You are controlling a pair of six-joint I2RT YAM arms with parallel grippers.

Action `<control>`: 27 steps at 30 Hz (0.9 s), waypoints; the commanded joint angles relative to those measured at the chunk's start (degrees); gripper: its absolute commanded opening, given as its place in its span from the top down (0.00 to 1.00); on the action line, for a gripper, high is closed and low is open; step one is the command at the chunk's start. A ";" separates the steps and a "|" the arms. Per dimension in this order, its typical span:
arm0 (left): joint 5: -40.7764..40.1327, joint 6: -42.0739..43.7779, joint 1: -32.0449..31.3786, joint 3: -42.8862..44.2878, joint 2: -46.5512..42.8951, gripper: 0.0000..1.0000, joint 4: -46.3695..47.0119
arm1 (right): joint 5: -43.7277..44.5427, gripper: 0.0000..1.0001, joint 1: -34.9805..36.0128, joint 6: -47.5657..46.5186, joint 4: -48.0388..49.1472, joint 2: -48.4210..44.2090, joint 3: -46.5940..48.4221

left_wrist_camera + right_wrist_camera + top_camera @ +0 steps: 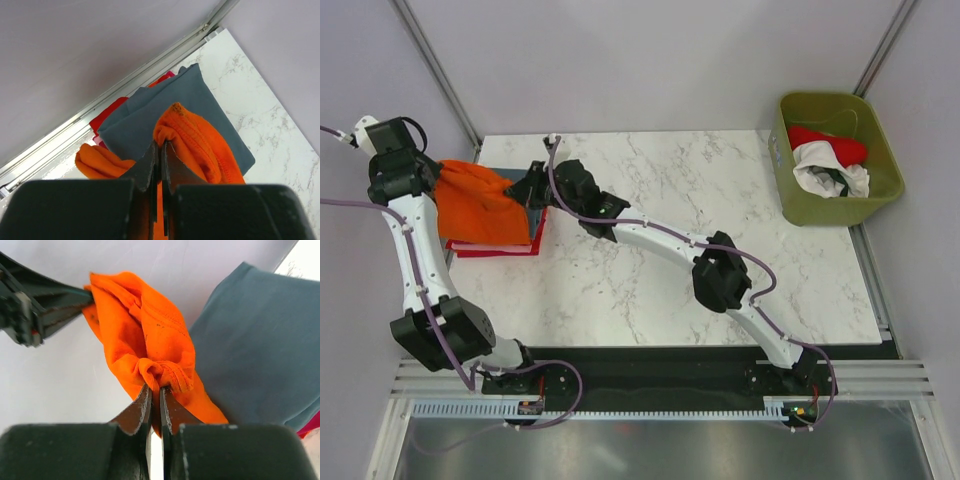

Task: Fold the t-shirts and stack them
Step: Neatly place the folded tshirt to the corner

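A bright orange t-shirt hangs stretched between both grippers over the stack at the table's far left. My left gripper is shut on its left end; my right gripper is shut on its bunched right end. Below lies a folded grey-blue t-shirt, also seen in the right wrist view, on top of folded red t-shirts. In the bin lie a red t-shirt and a white t-shirt with dark print.
An olive-green plastic bin stands off the table's far right corner. The marble table stretches between stack and bin. Metal frame posts rise behind the stack, close to my left arm.
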 commanded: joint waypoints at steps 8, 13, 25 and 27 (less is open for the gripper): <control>5.23 -2.88 1.72 2.53 4.29 0.98 5.74 | 6.47 1.00 -0.30 -0.58 7.74 1.85 3.57; 4.61 -3.32 1.72 2.61 5.52 0.98 8.38 | 7.00 1.00 -1.70 0.21 7.38 2.64 3.57; 7.86 -5.07 1.63 5.25 10.96 0.98 12.95 | 6.03 1.00 -4.34 3.63 9.66 6.77 4.62; 7.87 -5.43 1.54 5.78 12.02 0.98 13.65 | 5.94 1.00 -4.70 4.16 10.28 7.30 4.80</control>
